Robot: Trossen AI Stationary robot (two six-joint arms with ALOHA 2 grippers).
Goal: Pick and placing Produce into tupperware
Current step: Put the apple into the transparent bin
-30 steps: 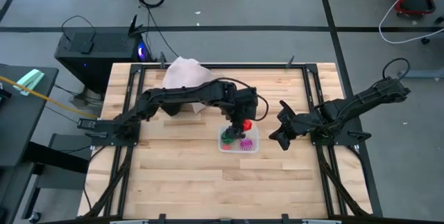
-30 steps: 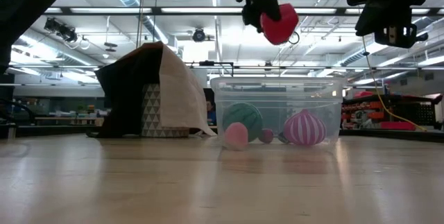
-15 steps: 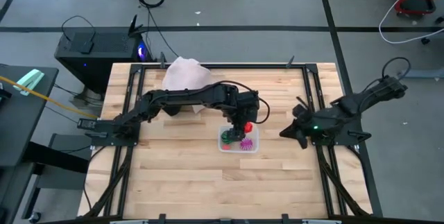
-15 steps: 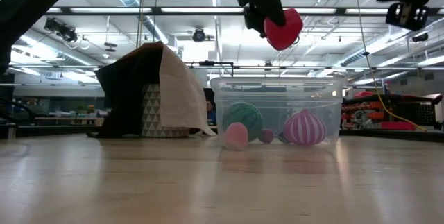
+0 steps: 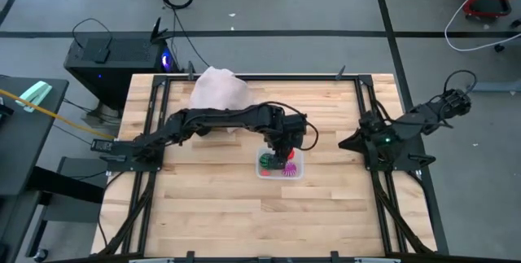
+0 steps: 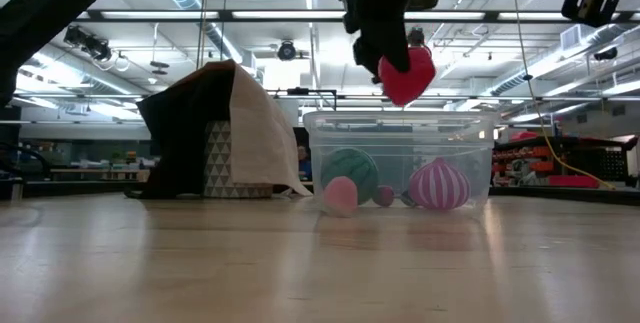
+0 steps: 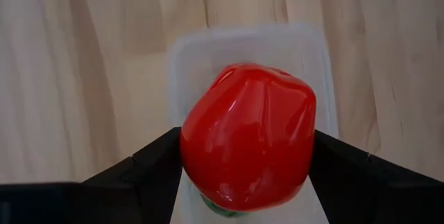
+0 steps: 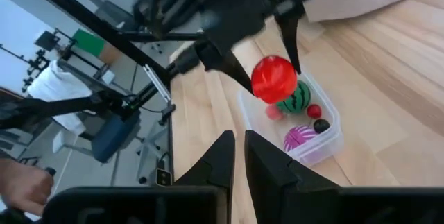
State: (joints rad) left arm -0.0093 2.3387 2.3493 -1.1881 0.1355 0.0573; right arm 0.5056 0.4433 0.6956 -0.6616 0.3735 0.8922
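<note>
The clear tupperware [image 5: 296, 171] stands at the table's middle. In it lie a green striped ball [image 6: 349, 173], a spiky magenta piece [image 6: 438, 185], a small pink ball [image 8: 275, 113] and small dark red pieces [image 8: 314, 111]. My left gripper [image 5: 284, 147] hangs over the tub, shut on a red produce piece [image 6: 407, 75] just above its rim [image 6: 400, 116]. Near the table's right edge, away from the tub, my right gripper [image 5: 346, 142] is shut with nothing in it [image 8: 236, 158]. My left gripper pinches the red produce piece by two opposite sides [image 7: 191, 148] between its two fingers [image 7: 149, 165]. The fingers come from above, slanting down. The piece sits at their lower ends, lifted clear, over the tupperware's opening [image 7: 187, 57].
A pale pinkish-white bag [image 5: 220, 90] lies at the table's far side, left of the tub, and looms beside it in the low view [image 6: 215, 133]. Black frame rails [image 5: 368, 100] run along the table's edges. Bare wood lies toward the near edge [image 5: 260, 214].
My left gripper has come down toward the tupperware with the red piece still held, which now hangs close above the rim. My right gripper has drawn back toward the table's right edge, risen and turned, staying shut.
</note>
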